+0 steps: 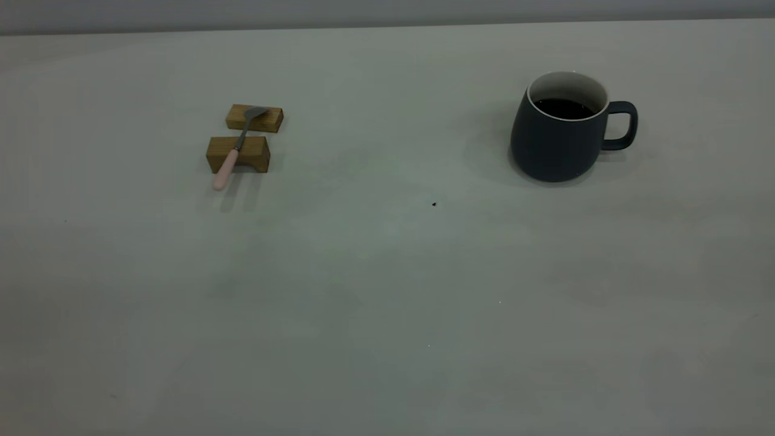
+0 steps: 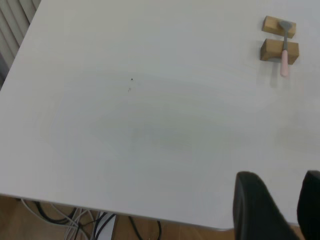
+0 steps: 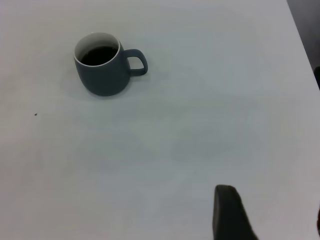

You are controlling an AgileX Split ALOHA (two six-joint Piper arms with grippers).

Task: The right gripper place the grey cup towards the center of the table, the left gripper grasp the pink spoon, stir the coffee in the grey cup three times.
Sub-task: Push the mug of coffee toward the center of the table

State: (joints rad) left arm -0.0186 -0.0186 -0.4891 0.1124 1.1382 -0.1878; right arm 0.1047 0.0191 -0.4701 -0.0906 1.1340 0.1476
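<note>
The grey cup (image 1: pixel 560 142) stands upright on the right part of the table (image 1: pixel 387 272), handle pointing right, with dark coffee (image 1: pixel 564 108) inside. The pink spoon (image 1: pixel 233 151) lies across two wooden blocks at the left, its pink handle sticking out toward the front. Neither arm shows in the exterior view. In the left wrist view, my left gripper (image 2: pixel 281 176) is open and empty near a table edge, far from the spoon (image 2: pixel 284 52). In the right wrist view, my right gripper (image 3: pixel 272 200) is open and empty, well away from the cup (image 3: pixel 102 77).
The two brown wooden blocks (image 1: pixel 254 118) (image 1: pixel 251 154) carry the spoon. A tiny dark speck (image 1: pixel 434 204) lies near the table's middle. Cables (image 2: pixel 75 217) hang below the table edge in the left wrist view.
</note>
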